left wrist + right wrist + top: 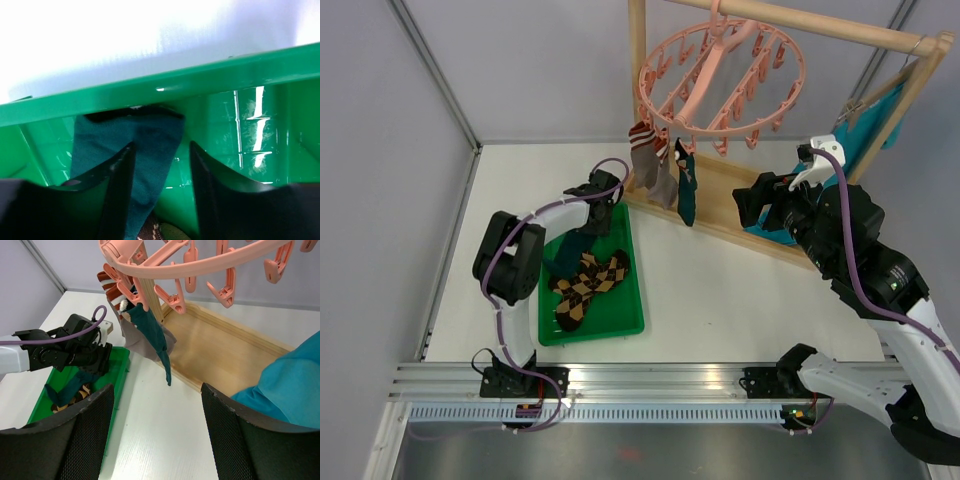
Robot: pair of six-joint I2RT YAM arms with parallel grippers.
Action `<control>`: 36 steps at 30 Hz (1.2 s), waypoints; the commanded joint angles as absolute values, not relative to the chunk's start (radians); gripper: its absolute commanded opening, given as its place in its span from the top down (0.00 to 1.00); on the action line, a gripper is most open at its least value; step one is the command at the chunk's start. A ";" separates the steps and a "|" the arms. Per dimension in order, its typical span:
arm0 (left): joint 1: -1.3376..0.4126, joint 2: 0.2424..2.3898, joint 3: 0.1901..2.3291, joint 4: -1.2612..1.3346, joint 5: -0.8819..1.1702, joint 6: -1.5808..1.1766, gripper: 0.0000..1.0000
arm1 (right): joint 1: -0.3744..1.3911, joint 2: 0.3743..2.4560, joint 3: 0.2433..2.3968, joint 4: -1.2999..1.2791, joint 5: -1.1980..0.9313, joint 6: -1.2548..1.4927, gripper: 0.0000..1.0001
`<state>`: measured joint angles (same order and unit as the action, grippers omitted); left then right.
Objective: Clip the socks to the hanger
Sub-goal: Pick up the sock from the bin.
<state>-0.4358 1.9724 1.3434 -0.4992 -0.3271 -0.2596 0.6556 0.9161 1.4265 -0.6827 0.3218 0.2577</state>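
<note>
A glossy green plastic tray [200, 82] spans the left wrist view. A soft, matte dark teal sock [125, 137] slumps against its far wall and runs down between the black tapered fingers of the left gripper [161, 147], lying against the finger at frame left. These jaws stand apart, with a gap beside the other finger. Diamond-knit argyle socks [585, 285] lie mid-tray. At top centre of the overhead view, the round pink plastic hanger [720, 128] carries hung socks [655, 172] at its left edge. The right gripper [156, 390] is spread wide, empty.
</note>
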 commanded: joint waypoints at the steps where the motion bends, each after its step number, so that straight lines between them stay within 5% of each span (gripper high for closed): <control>1: -0.425 2.022 1.338 -0.499 -0.282 -0.235 0.51 | 0.657 0.907 1.433 -0.673 0.327 0.252 0.23; 14: -0.417 1.970 1.335 -0.514 -0.245 -0.238 0.97 | 0.658 0.910 1.447 -0.681 0.324 0.253 0.25; 36: -0.423 1.329 1.262 -0.551 -0.128 -0.250 0.98 | 0.658 0.942 1.473 -0.681 0.330 0.259 0.26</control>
<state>-0.4229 1.4300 1.2682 -0.5488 -0.2050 -0.2531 0.6556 0.9348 1.4288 -0.6903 0.3218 0.2577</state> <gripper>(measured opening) 0.029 0.745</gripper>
